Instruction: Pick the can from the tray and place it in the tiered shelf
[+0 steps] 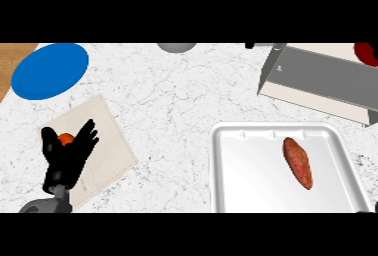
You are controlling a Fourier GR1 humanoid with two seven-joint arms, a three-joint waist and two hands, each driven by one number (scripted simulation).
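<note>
no can on the white plastic tray (221, 165), only a soft reddish sweet potato (297, 162); my black left hand (68, 155) holds a small orange fruit.

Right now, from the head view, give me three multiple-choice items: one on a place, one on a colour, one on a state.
1. Where does the sweet potato lie?
A. on the white tray
B. in a drawer
C. in a sink

2. What colour is the round plate at the upper left?
A. red
B. blue
C. green

3. How is the left hand, over the beige board?
A. holding a small orange fruit
B. curled round a can
C. out of view

Answers:
1 A: it rests inside the tray's rim.
2 B: its face is plain blue.
3 A: the fruit shows at its palm.
</note>
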